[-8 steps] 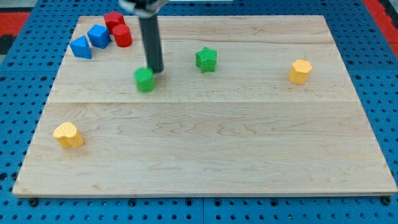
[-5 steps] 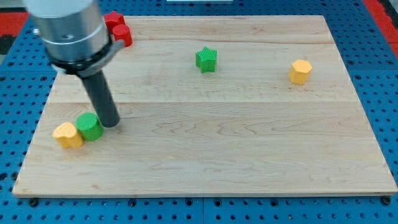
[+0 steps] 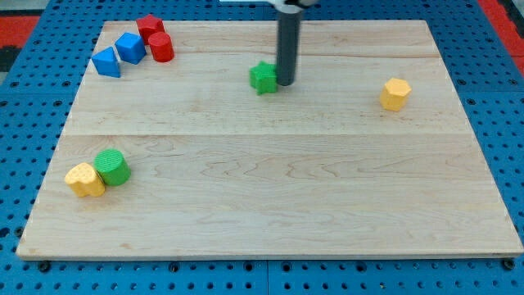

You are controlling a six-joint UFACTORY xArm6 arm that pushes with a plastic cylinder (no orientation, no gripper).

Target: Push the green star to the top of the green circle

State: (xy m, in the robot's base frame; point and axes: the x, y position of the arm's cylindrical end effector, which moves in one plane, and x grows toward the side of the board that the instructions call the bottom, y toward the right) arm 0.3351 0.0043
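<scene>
The green star [image 3: 263, 78] lies in the upper middle of the wooden board [image 3: 270, 188]. My tip [image 3: 286, 82] stands right against the star's right side, touching it. The green circle [image 3: 112, 167] lies far away at the lower left, touching a yellow block [image 3: 86, 179] on its left. The rod rises straight up from the tip and out of the view's top.
Two blue blocks [image 3: 119, 54] and two red blocks [image 3: 155, 38] cluster at the upper left corner. A yellow hexagon [image 3: 395, 93] lies at the right. Blue pegboard surrounds the board.
The green circle was pushed from the upper middle down to the lower left beside the yellow block. My tip then left it and moved up and right to the green star, which shifted slightly left.
</scene>
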